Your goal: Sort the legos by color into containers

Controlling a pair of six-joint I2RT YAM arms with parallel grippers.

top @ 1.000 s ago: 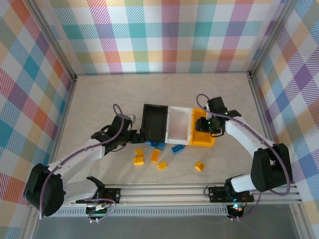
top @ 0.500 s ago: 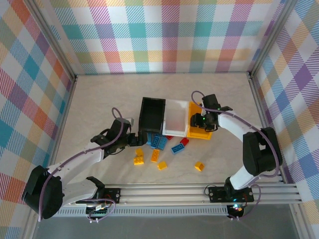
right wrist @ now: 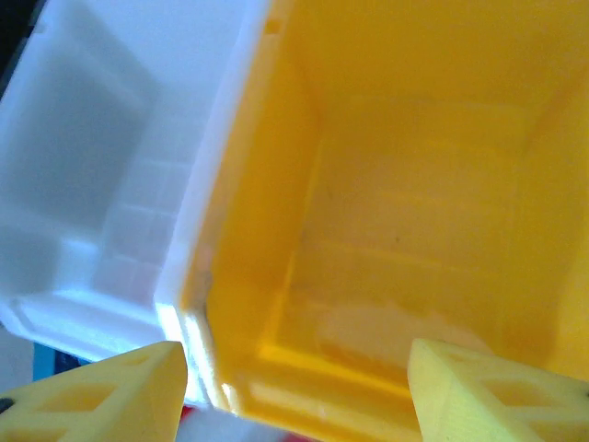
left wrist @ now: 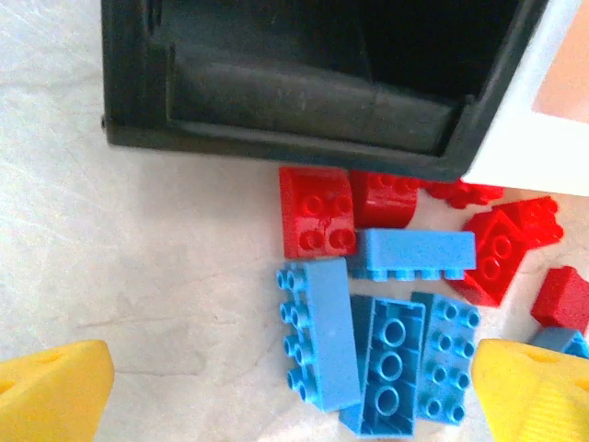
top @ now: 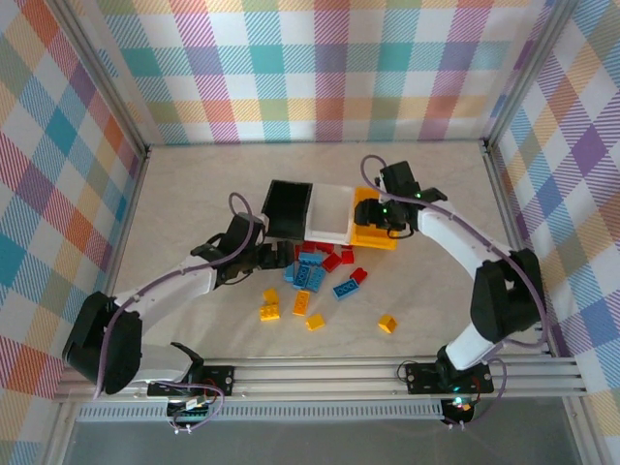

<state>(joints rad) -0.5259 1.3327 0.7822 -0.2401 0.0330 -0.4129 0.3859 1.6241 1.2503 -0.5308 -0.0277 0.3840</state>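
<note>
Three bins stand in a row: black bin (top: 288, 207), white bin (top: 327, 213), yellow-orange bin (top: 371, 223). Red and blue legos (top: 312, 269) lie heaped just in front of them, and several yellow ones (top: 301, 302) lie nearer me. My left gripper (top: 274, 258) is open beside the heap. In its wrist view my left gripper (left wrist: 293, 396) hangs over blue bricks (left wrist: 391, 364), with red bricks (left wrist: 317, 212) by the black bin (left wrist: 304, 138). My right gripper (top: 388, 215) is open over the yellow bin. My right gripper (right wrist: 299, 396) spans that bin's (right wrist: 414, 184) near wall, holding nothing.
A lone yellow brick (top: 387, 324) lies at the front right. One blue brick (top: 344, 289) and one red brick (top: 358, 275) sit apart from the heap. Metal frame rails (top: 387, 368) run along the near edge, and plaid walls enclose the table.
The row of bins has shifted away from me and slightly left, with the right gripper moving along over the yellow bin. More red and blue bricks now show in front. The left gripper barely moved.
</note>
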